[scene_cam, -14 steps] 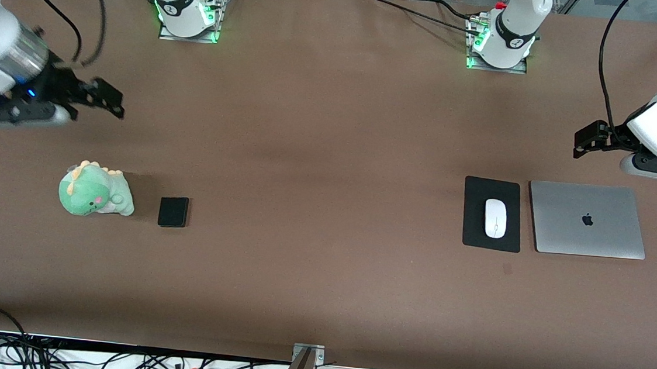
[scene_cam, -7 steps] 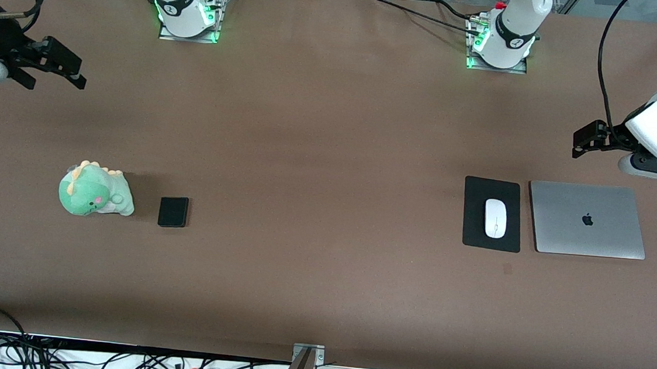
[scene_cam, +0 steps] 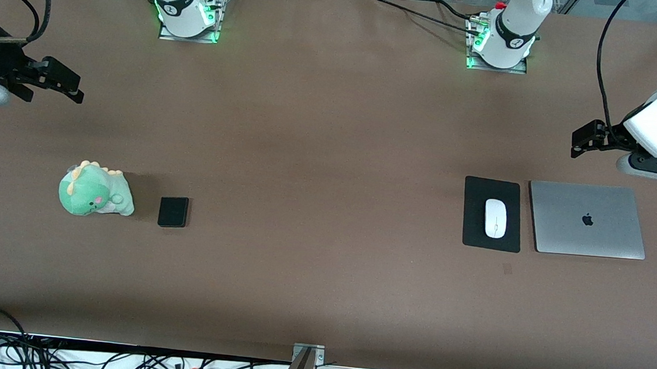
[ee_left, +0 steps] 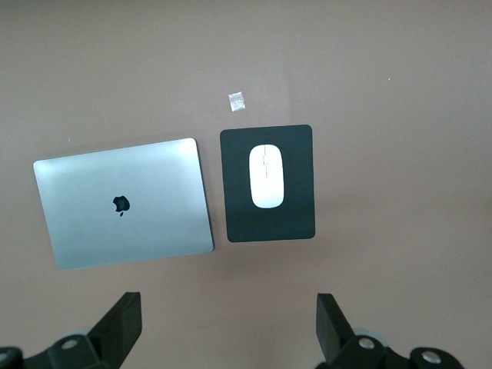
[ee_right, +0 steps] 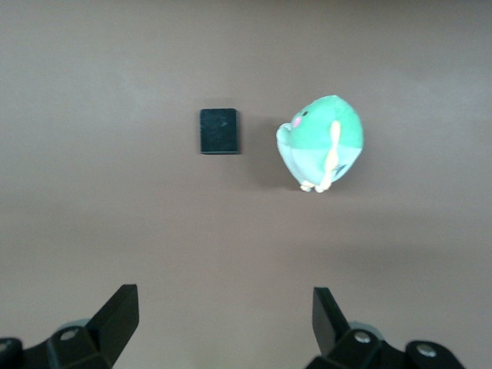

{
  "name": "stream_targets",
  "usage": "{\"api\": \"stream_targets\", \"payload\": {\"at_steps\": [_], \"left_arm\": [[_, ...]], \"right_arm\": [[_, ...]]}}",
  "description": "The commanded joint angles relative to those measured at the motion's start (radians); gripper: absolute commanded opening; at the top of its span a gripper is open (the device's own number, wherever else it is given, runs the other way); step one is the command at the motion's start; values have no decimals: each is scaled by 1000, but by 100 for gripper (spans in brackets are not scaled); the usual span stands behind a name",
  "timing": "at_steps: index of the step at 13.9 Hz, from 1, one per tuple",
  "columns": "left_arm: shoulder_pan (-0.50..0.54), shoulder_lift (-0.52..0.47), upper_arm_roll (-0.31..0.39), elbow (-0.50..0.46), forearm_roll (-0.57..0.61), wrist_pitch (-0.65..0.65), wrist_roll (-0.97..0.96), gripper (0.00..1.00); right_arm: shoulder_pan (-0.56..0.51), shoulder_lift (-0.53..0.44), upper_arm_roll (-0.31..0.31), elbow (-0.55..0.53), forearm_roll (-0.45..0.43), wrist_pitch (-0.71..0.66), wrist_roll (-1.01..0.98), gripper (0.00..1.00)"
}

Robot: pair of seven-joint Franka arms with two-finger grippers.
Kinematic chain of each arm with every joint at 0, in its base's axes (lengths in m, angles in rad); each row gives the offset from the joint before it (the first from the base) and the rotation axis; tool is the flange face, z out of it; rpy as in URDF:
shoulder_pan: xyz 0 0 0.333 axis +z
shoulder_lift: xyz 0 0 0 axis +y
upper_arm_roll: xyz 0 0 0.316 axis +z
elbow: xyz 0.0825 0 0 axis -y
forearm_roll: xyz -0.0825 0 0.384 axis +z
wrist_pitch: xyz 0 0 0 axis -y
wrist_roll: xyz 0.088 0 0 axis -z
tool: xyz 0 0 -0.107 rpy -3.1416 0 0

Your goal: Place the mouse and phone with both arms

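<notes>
Both grippers I see spread and empty: left gripper over bare table near the laptop, right gripper over bare table. Mouse rests on the mouse pad; phone lies beside the plush dinosaur.

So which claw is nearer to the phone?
The right claw. It is over the table at the right arm's end, where the phone lies. The left claw is over the other end, near the laptop.
</notes>
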Motion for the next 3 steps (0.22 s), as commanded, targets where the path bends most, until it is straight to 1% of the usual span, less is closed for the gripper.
{"api": "stream_targets", "payload": {"at_steps": [1,3], "left_arm": [[4,13,-7,30,21,-25,-9,100],[4,13,-7,32,21,-29,-9,100]], "right_arm": [[15,1,15,36,-47,-37,-3,100],[15,-2,14,36,-43,-44,-3,100]]}}
